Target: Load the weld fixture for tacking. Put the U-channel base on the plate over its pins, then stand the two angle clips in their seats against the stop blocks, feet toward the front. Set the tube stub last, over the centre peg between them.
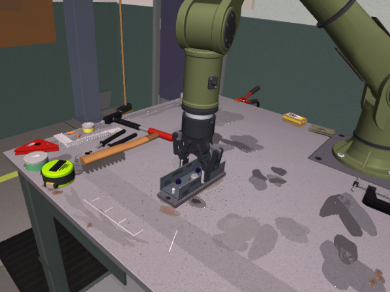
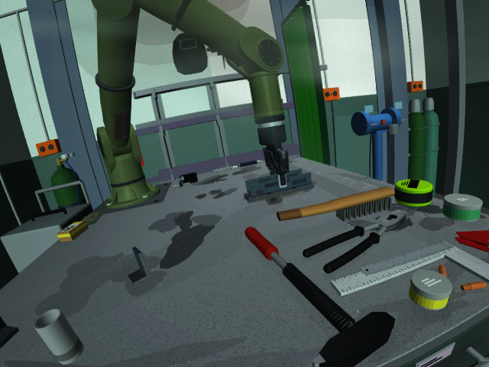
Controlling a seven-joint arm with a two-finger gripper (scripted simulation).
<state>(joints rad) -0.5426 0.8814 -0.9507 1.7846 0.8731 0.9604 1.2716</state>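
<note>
My gripper (image 1: 198,163) (image 2: 281,178) reaches straight down into the fixture at mid-table, closed on an angle clip inside the U-channel base (image 1: 192,178) (image 2: 279,182), which rests on the fixture plate (image 1: 187,192). Inside the channel I see a grey centre peg (image 1: 194,176) and purple stop blocks (image 1: 178,181). One angle clip (image 2: 139,265) stands upright on the table far from the fixture, toward the second side camera. The tube stub (image 2: 59,335), a grey cylinder, stands upright near the table's corner there.
A wire brush (image 1: 112,153), pliers (image 1: 114,138), a hammer (image 1: 137,125), steel rule, tape measure (image 1: 58,172) and tape rolls crowd the table's left end. A black clamp (image 1: 375,195) lies by the robot base (image 1: 362,156). A yellow box (image 1: 294,119) sits at the far edge.
</note>
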